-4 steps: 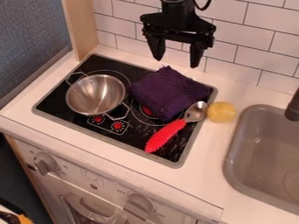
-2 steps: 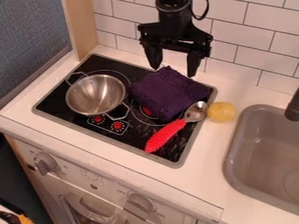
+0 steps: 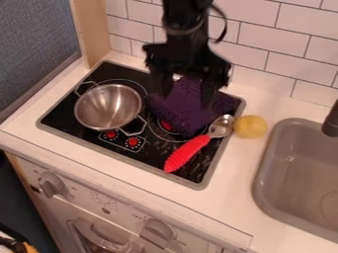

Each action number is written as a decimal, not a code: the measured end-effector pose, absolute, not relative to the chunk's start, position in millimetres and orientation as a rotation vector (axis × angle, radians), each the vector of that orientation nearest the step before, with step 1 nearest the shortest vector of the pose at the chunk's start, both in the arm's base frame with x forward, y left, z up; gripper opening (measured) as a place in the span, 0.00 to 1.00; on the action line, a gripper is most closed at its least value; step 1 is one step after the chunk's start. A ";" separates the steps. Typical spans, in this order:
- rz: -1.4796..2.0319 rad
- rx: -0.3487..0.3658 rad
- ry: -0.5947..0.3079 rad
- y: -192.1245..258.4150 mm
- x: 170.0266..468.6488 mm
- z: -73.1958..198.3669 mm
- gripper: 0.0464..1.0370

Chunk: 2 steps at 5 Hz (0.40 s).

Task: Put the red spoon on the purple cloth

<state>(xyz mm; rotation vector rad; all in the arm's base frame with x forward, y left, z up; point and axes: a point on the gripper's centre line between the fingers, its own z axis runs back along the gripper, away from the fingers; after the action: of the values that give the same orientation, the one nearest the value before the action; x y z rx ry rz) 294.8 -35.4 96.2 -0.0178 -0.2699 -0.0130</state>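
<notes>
- The gripper [image 3: 186,93] hangs down from the top of the view, over the upper part of the cloth [image 3: 186,116]; its two fingers stand wide apart, with nothing held between them. Whether the tips touch the cloth cannot be told.
- The spoon [image 3: 200,142] lies on the right part of the stove [image 3: 155,153], off the cloth. Its red handle points towards the front edge of the stove, and its metal bowl lies towards the lemon [image 3: 251,127].
- The spoon's bowl is right beside the cloth's lower right side; whether the two touch is hard to tell.
- The cloth is purple and rumpled, and lies on the back right part of the stove. A red spot shows at its lower left edge.
- The lemon sits on the white counter [image 3: 231,188], just right of the spoon's bowl, between the stove and the sink [image 3: 287,148].
- The pot [image 3: 109,107] is metal, stands upright on the left part of the stove, and has two looped handles.
- Two red dials [image 3: 133,142] are marked on the stove, in front of the pot.
- The sink is grey and set into the counter at the right, with part of a dark tap [image 3: 331,121] at the view's edge.
- Two knobs [image 3: 51,184] are on the white front below the counter.
</notes>
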 end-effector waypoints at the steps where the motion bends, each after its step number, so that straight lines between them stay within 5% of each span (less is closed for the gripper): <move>1: -0.106 0.005 -0.199 -42.7 263.6 69.7 0.96; 2: -0.168 0.006 -0.198 -48.4 257.0 54.7 0.96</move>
<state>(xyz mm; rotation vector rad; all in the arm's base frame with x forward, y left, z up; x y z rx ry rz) 257.0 -48.4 54.7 0.0059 -0.1976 -0.1682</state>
